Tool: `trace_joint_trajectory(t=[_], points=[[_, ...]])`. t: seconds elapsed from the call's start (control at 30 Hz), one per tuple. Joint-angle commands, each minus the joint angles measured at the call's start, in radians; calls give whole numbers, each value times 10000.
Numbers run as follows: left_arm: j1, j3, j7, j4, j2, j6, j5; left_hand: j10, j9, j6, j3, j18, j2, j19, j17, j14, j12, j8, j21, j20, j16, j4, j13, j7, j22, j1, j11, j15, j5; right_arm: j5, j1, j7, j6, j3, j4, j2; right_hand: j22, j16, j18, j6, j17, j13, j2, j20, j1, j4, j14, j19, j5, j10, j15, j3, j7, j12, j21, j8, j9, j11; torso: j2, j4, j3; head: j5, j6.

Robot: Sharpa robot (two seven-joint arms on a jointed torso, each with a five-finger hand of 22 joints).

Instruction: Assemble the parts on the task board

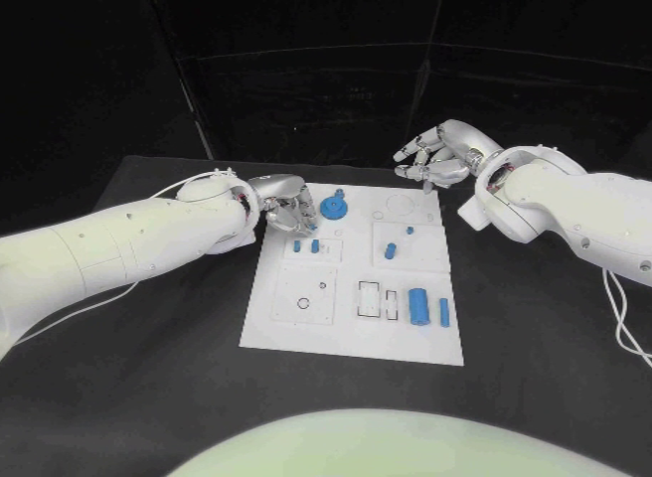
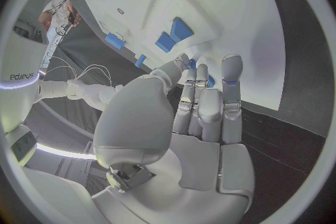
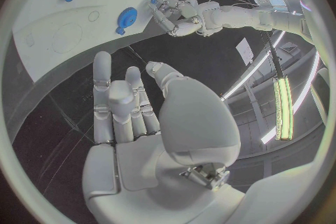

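Observation:
The white task board [image 1: 348,328] lies in the middle of the black table. My left hand [image 1: 283,211] is low over the board's far left corner, and its fingertips pinch a small blue part [image 2: 190,62]. Just beside it stands a round blue knob part [image 1: 336,208]. Two short blue pegs [image 1: 306,245] sit below the hand, and more blue pieces [image 1: 417,304] lie at the board's right side. My right hand [image 1: 441,149] hovers above the board's far edge with its fingers apart and nothing in them. The right wrist view shows the left hand [image 3: 178,11] at the board [image 3: 56,33].
White cables [image 1: 169,189] run over the table behind my left arm, and another cable [image 1: 624,328] trails at the right. Bare black table surrounds the board on its near, left and right sides.

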Motion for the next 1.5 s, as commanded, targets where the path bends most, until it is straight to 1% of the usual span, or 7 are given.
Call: trace_joint_trajectory(t=[0.03,0.2,0.53,0.73,0.93,1.07,1.5], points=[[-7,0,36,13,-17,41,9,64,12,21,45,-38,3,80,-15,44,-71,57,18,-26,-3,-4,-16,65,15,68,40,7,20,31,17,101,-40,7,10,-8,-12,-32,134,68,9,-12,-25,-5,76,59,35,43,35,-2,-40,21,-26,41,-33,51,4,-61,0,-9,0,-2,10],[-9,1,49,43,-36,18,9,64,12,21,45,-38,3,80,-15,44,-71,57,18,-26,-3,-4,-16,65,15,68,40,7,20,33,17,99,-38,7,4,-8,-12,-32,134,68,9,-12,-25,-5,76,59,35,43,35,-2,-40,21,-26,41,-33,51,4,-61,4,0,-8,-17,4],[-9,3,124,114,-70,-133,92,71,10,17,38,-49,-15,106,45,65,-74,54,72,-26,10,-9,-16,75,50,67,45,8,20,33,16,102,-35,7,-9,4,-12,-32,134,68,9,-12,-25,-5,76,59,35,43,35,-2,-40,21,-26,41,-33,51,4,-61,1,-4,-2,-14,9],[-10,4,107,131,-97,-148,131,71,10,17,38,-49,-15,106,45,65,-74,54,72,-26,10,-9,-16,75,50,67,45,8,20,34,16,101,-35,7,-11,2,-12,-32,134,68,9,-12,-25,-5,76,59,35,43,35,-2,-40,21,-26,41,-33,51,4,-61,0,4,-7,-14,16],[-10,4,-29,103,-110,-53,140,77,4,-2,35,-41,-34,94,29,66,-85,41,22,-24,5,-12,-18,95,23,65,56,12,19,34,15,102,-35,7,-7,0,-12,-32,134,68,9,-12,-25,-5,76,59,35,43,35,-2,-40,21,-26,41,-33,51,4,-61,0,0,4,-7,7],[-9,4,-124,76,-112,9,141,70,-1,-17,33,-32,-44,74,40,70,-96,30,-35,-22,6,-11,-21,105,-10,60,65,17,20,34,15,102,-35,7,-9,0,-12,-32,134,68,9,-12,-25,-5,76,59,35,43,35,-2,-40,21,-26,41,-33,51,4,-61,-1,-3,-2,-5,9],[-8,4,-356,13,-86,175,139,63,-5,-30,35,-30,-48,69,50,73,-107,22,-52,-20,6,-12,-25,112,-19,61,71,22,21,34,15,101,-39,7,0,-10,-12,-32,134,68,9,-12,-25,-5,76,59,35,43,35,-2,-40,21,-26,41,-33,51,4,-61,-1,-3,1,-9,-2]])
